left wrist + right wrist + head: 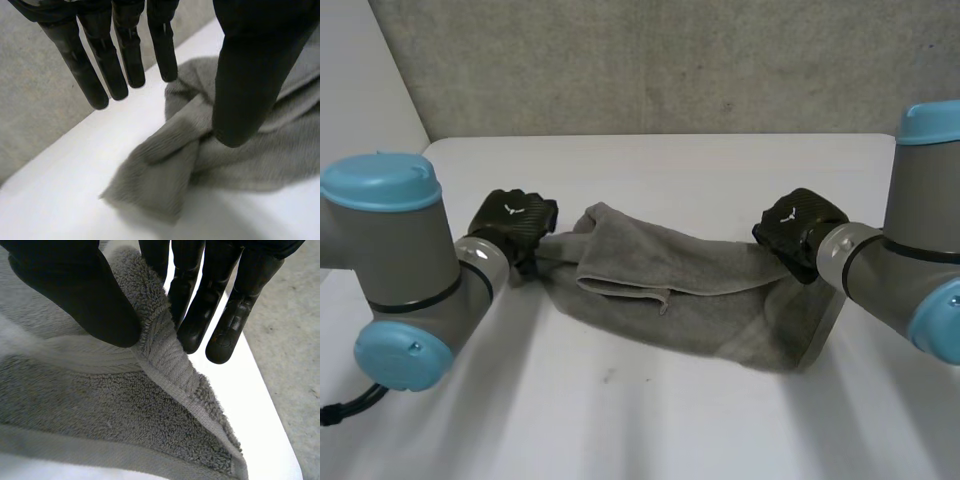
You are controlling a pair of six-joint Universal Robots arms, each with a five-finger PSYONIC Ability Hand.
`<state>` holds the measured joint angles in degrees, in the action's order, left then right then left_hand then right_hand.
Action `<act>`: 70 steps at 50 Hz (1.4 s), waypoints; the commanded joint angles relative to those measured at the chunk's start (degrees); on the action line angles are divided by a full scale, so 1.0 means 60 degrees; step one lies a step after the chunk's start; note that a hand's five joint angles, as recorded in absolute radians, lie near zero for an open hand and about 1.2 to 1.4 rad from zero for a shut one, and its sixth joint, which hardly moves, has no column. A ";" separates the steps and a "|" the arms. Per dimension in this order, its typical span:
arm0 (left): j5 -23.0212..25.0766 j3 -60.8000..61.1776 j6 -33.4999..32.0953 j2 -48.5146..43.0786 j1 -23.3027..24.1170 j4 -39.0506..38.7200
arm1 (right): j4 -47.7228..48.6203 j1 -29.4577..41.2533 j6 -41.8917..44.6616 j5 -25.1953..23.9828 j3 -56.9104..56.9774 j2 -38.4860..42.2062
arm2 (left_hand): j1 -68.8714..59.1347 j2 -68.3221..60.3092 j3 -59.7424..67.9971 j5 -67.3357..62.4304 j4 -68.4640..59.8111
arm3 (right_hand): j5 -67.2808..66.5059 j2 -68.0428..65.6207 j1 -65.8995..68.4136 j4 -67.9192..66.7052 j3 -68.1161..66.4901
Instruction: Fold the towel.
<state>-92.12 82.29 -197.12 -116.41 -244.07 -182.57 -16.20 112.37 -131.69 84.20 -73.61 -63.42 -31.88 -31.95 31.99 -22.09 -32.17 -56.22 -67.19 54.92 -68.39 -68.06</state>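
Note:
A grey towel [672,292] lies bunched and stretched across the white table [650,420] between my two hands. My left hand [510,226] is at the towel's left end. In the left wrist view its fingers [125,55] are straight and apart from the thumb, and the towel's twisted corner [162,172] lies on the table below them, not gripped. My right hand [798,230] is at the towel's right end. In the right wrist view the thumb [75,290] and fingers pinch the towel's hemmed edge [160,347], lifting it; the rest of the towel [105,410] hangs below.
A grey wall [670,60] stands behind the table's far edge. Bare table surface [620,170] lies beyond the towel and in front of it. Both grey arms with light-blue caps [382,180] flank the towel at the sides.

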 commanded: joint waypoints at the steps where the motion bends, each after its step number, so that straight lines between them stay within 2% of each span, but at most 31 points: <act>1: 0.0367 -0.0106 0.2951 -0.0841 0.0058 -0.0918 | 0.1234 -0.0110 -0.0713 0.0424 0.0008 0.0550 | 0.0219 0.0232 -0.0238 0.0255 0.0268 | -0.2296 -0.2135 0.4179 -0.1935 -0.1990; 6: 0.0427 -0.0413 0.4112 -0.1617 0.0073 -0.0948 | 0.1353 -0.0432 -0.0727 0.0469 -0.0006 0.0785 | 0.0078 0.0091 -0.0097 0.0114 0.0126 | -0.2296 -0.2135 0.4179 -0.1935 -0.1990; 13: 0.0427 -0.0663 0.4640 -0.2131 0.0073 -0.0875 | 0.1353 -0.0520 -0.0727 0.0455 -0.0006 0.0931 | -0.0398 -0.0385 0.0379 -0.0362 -0.0349 | -0.2296 -0.2135 0.4179 -0.1935 -0.1990; 27: 0.0427 -0.0911 0.4772 -0.2556 0.0087 -0.0948 | 0.1382 -0.0506 -0.0727 0.0440 -0.0050 0.1107 | -0.1015 -0.1002 0.0996 -0.0979 -0.0966 | -0.2296 -0.2135 0.4179 -0.1935 -0.1990; 44: 0.0427 -0.1937 0.5080 -0.3216 0.0483 -0.0890 | 0.1397 -0.0403 -0.0683 0.0455 -0.0094 0.1312 | -0.1576 -0.1563 0.1557 -0.1540 -0.1528 | -0.2296 -0.2135 0.4179 -0.1935 -0.1990; 53: 0.0398 -0.2567 0.5066 -0.3758 0.0497 -0.0875 | 0.1382 -0.0388 -0.0669 0.0484 -0.0094 0.1415 | -0.3623 -0.3610 0.3604 -0.3587 -0.3574 | -0.2296 -0.2135 0.4179 -0.1935 -0.1990; 55: 0.0369 -0.2829 0.4978 -0.3991 0.0497 -0.0875 | 0.1397 -0.0388 -0.0669 0.0484 -0.0094 0.1400 | -0.5518 -0.5505 0.5499 -0.5482 -0.5469 | -0.2296 -0.2135 0.4179 -0.1935 -0.1990; 56: 0.0368 -0.2831 0.4978 -0.3992 0.0497 -0.0875 | 0.1397 -0.0388 -0.0669 0.0484 -0.0094 0.1400 | -0.5529 -0.5516 0.5510 -0.5493 -0.5480 | -0.2296 -0.2135 0.4179 -0.1935 -0.1990; 57: 0.0325 -0.2947 0.4963 -0.4036 0.0497 -0.0875 | 0.1397 -0.0388 -0.0683 0.0498 -0.0065 0.1386 | -0.7084 -0.7071 0.7065 -0.7047 -0.7035 | -0.2296 -0.2135 0.4179 -0.1935 -0.1990; 58: 0.0281 -0.3020 0.4963 -0.4007 0.0497 -0.0861 | 0.1397 -0.0388 -0.0712 0.0498 -0.0050 0.1357 | -0.8011 -0.7998 0.7992 -0.7975 -0.7963 | -0.2296 -0.2135 0.4179 -0.1935 -0.1990; 61: 0.0193 -0.3021 0.4963 -0.3890 0.0483 -0.0861 | 0.1397 -0.0388 -0.0742 0.0513 -0.0006 0.1283 | -0.8021 -0.8008 0.8002 -0.7985 -0.7972 | -0.2296 -0.2135 0.4179 -0.1935 -0.1990; 65: -0.0172 -0.2832 0.4905 -0.2766 0.0468 -0.0831 | 0.1383 -0.0505 -0.0815 0.0557 0.0125 0.0904 | -0.8021 -0.8008 0.8002 -0.7985 -0.7972 | -0.2296 -0.2135 0.4179 -0.1935 -0.1990; 70: -0.0130 -0.2333 0.4450 -0.1311 0.0424 -0.0787 | 0.1324 -0.0579 -0.0976 0.0572 0.0155 0.0287 | -0.8021 -0.8008 0.8002 -0.7985 -0.7972 | -0.2296 -0.2135 0.4179 -0.1935 -0.1990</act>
<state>-92.56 65.18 -167.88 -134.04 -241.27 -187.57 -7.94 109.43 -136.62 87.51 -73.07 -57.91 -65.60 -69.08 69.03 -57.91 -69.02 -56.48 -67.19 54.92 -68.39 -68.07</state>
